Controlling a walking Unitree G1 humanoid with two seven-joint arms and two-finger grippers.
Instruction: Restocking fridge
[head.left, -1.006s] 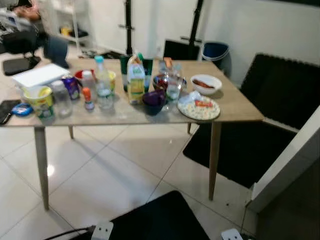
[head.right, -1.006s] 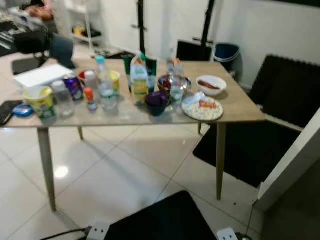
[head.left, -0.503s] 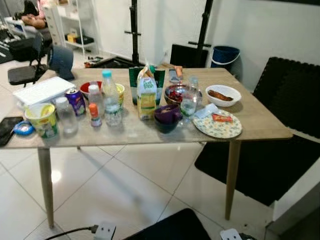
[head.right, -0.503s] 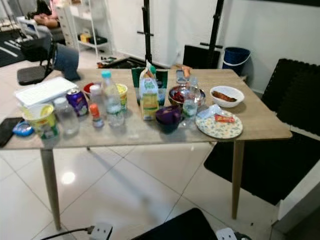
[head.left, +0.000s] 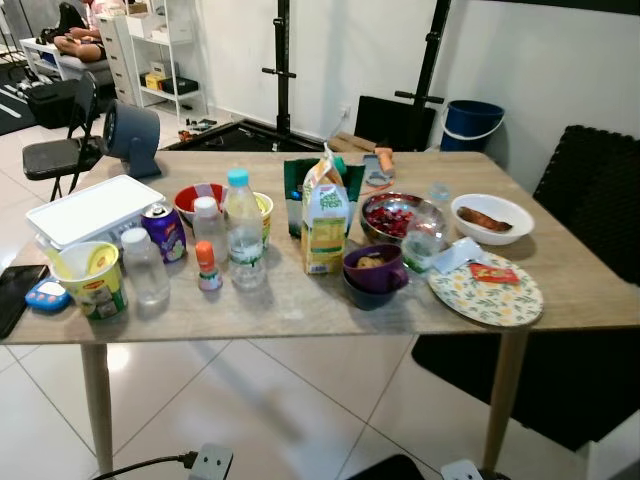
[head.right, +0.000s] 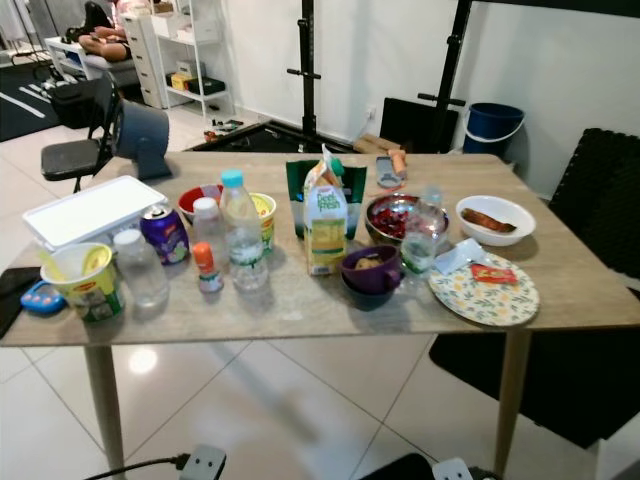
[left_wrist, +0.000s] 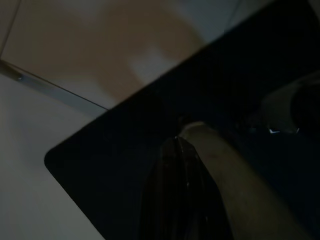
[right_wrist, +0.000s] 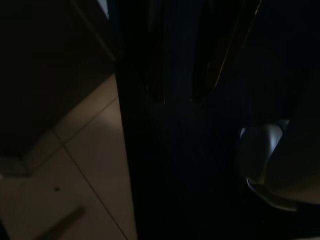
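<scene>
Both my arms hang idle, low in shadow. Left gripper has its fingers pressed together; right gripper shows dark fingers, spacing unclear.

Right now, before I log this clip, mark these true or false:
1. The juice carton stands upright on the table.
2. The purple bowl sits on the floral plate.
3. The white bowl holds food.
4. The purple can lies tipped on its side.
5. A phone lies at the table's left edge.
1. The juice carton stands upright on the table. True.
2. The purple bowl sits on the floral plate. False: it rests on the table, left of the plate.
3. The white bowl holds food. True: a brown piece lies in it.
4. The purple can lies tipped on its side. False: it stands upright beside the white box.
5. A phone lies at the table's left edge. True.
</scene>
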